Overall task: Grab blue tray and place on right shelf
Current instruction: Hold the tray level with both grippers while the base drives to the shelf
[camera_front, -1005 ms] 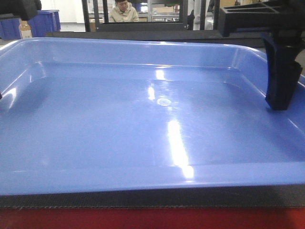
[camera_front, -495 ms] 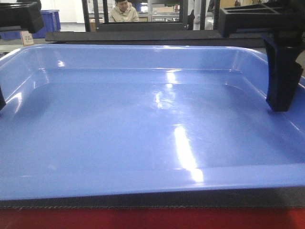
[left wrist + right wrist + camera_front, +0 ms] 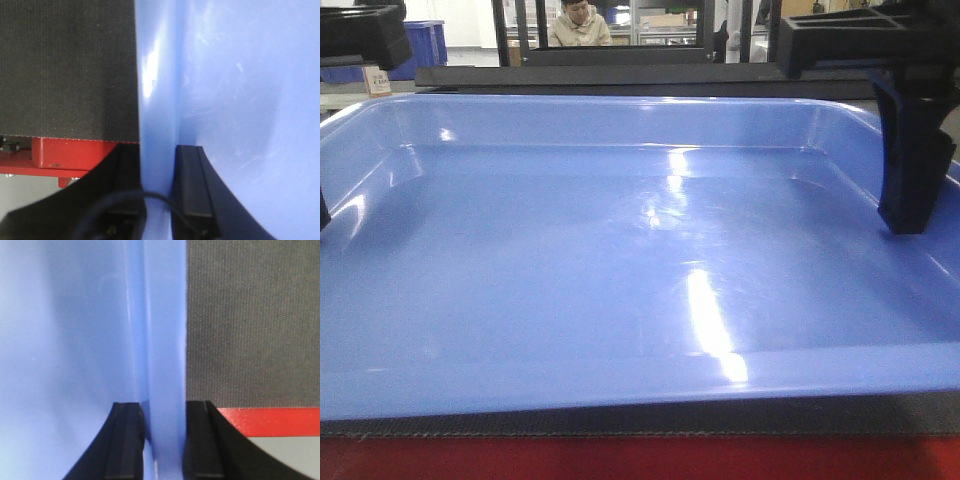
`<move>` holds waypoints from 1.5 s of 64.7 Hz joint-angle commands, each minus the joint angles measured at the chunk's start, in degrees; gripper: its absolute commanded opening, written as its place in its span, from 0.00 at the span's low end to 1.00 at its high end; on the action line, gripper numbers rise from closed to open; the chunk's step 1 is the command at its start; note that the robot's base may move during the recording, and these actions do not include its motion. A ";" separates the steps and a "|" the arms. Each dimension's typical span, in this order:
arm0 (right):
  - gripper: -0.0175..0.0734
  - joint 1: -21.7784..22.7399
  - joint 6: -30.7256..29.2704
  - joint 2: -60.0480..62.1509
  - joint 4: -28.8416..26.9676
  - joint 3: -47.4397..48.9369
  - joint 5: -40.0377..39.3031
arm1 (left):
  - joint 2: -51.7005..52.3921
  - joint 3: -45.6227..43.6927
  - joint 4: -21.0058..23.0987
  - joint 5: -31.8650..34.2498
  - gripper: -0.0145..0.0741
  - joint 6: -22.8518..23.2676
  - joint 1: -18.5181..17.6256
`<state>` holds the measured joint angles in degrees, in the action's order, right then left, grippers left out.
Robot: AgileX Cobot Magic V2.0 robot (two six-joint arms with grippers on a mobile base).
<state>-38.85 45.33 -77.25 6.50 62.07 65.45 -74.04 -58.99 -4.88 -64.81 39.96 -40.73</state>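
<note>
The blue tray (image 3: 620,260) fills the front view, held up above a dark woven mat. My left gripper (image 3: 157,165) is shut on the tray's left rim, one finger inside the wall and one outside; its body shows at the top left of the front view (image 3: 360,35). My right gripper (image 3: 162,415) is shut on the tray's right rim in the same way; its inner finger (image 3: 912,170) reaches down into the tray. The tray also shows in the left wrist view (image 3: 240,90) and the right wrist view (image 3: 65,340). The right shelf is out of view.
The mat (image 3: 65,65) lies on a red-edged surface (image 3: 65,155), also seen in the right wrist view (image 3: 265,421). Behind the tray are a black frame (image 3: 520,30), a seated person (image 3: 580,22) and dark-blue bins (image 3: 425,40).
Over the last second the tray's far rim has dropped a little in the view and the left gripper's body has come further into view. Little has moved in the last half second.
</note>
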 commanded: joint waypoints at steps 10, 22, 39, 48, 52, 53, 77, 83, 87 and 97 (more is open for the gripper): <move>0.44 -0.55 0.92 2.02 -3.01 1.94 -5.29 | 0.90 -1.86 2.45 2.42 0.11 0.39 -1.14; 0.44 -0.55 0.92 2.02 -3.01 1.94 -5.29 | 0.90 -1.86 2.45 2.42 0.11 0.39 -1.14; 0.44 -0.55 0.92 2.02 -3.01 1.94 -5.29 | 0.90 -1.86 2.45 2.42 0.11 0.39 -1.14; 0.44 -0.55 0.92 2.02 -3.01 1.94 -5.29 | 0.90 -1.86 2.45 2.42 0.11 0.39 -1.14; 0.44 -0.55 0.92 2.02 -3.01 1.94 -5.29 | 0.90 -1.86 2.45 2.42 0.11 0.39 -1.14; 0.44 -0.55 0.92 2.02 -3.01 1.94 -5.29 | 0.90 -1.86 2.45 2.42 0.11 0.39 -1.14; 0.44 -0.55 0.92 2.02 -3.01 1.94 -5.18 | 0.90 -1.86 4.88 2.31 0.11 0.39 -1.14; 0.44 -0.55 0.92 2.02 -3.01 1.94 -5.18 | 0.90 -1.86 5.29 2.20 0.11 0.39 -1.14; 0.44 -0.55 0.92 2.02 -3.01 1.94 -5.18 | 0.90 -1.86 5.29 2.20 0.11 0.39 -1.14; 0.44 -0.55 0.92 2.02 -3.01 1.94 -5.16 | 0.90 -1.86 5.29 2.20 0.11 0.39 -1.14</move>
<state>-38.85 45.33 -77.25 6.50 62.07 65.88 -74.04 -58.99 -3.74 -65.42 40.09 -40.87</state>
